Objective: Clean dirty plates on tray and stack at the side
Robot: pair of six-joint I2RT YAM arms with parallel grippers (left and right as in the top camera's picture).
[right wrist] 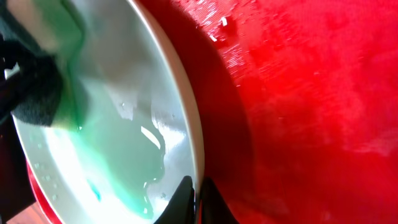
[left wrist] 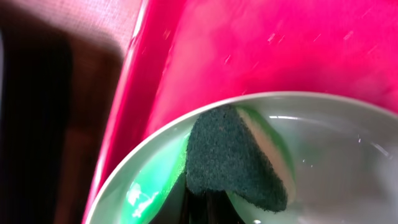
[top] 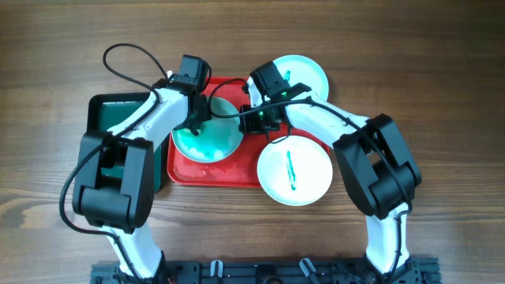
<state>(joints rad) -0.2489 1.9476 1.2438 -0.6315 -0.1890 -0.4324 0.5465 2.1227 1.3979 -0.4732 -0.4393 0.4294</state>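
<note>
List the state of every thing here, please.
Tray plate: on tray, wet, smeared teal.
Front plate: flat, teal streak, unwiped.
Back plate: flat, partly hidden by arm.
Sponge: pressed on tray plate.
Tray: wet.
Left end effector: shut on sponge.
Right end effector: shut on tray plate's rim.

A robotics lab bench: wooden table [top: 442, 47] edged by a black mounting rail [top: 260, 273].

Smeared plate [top: 209, 146] on red tray [top: 237, 170].
</note>
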